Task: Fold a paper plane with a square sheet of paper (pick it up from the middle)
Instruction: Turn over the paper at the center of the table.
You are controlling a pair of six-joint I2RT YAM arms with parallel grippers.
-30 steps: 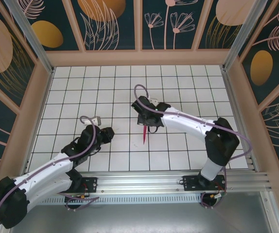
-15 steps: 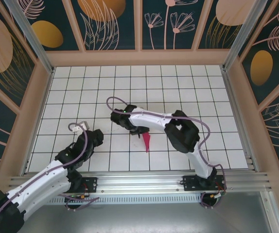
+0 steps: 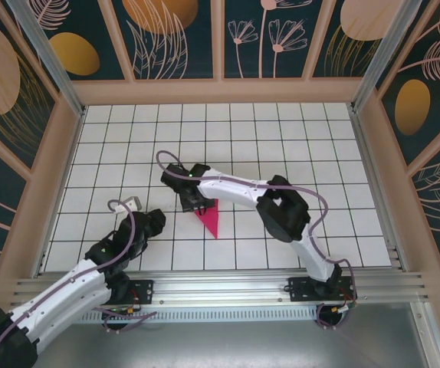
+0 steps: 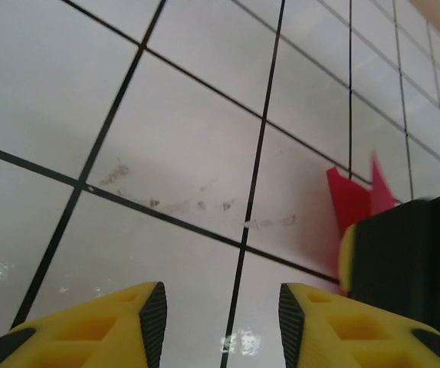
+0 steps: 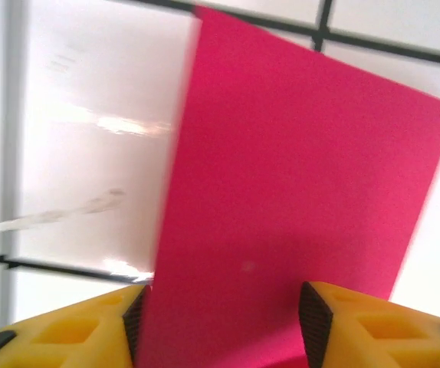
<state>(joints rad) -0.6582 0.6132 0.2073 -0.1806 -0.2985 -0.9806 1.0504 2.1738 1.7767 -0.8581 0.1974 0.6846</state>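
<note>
Two grippers, both low over the table.

Right gripper (image 5: 220, 295): jaws parted, the yellow fingers (image 5: 90, 326) standing wide to either side of the plane (image 5: 297, 176). Nothing is pinched between them; released. In the wrist view the pink paper runs between the fingers and out ahead of them, its far edge slanting across a black grid line. From above, this gripper sits over the plane's broad end, on its upper-left side. The arm reaches back from the plane to the right, then down to its base at the rail (image 3: 228, 287).

Left gripper (image 4: 218, 295): jaws likewise parted, bare tile in the gap; grasping nothing. From above it sits left of the plane, near but apart from it. Its wrist view catches the plane off to the right as a pink shape with two points. A dark block with a yellow edge (image 4: 404, 261) stands in front of the plane's lower part.

Plane: magenta-pink, a narrow triangle lying on the table (image 3: 281, 130), with its tip toward the rail and its broad end away from it.

Table: white tiles, black grid, faint scuff marks left of the plane. Patterned wall panels (image 3: 174, 31) stand well beyond the plane on three sides.
</note>
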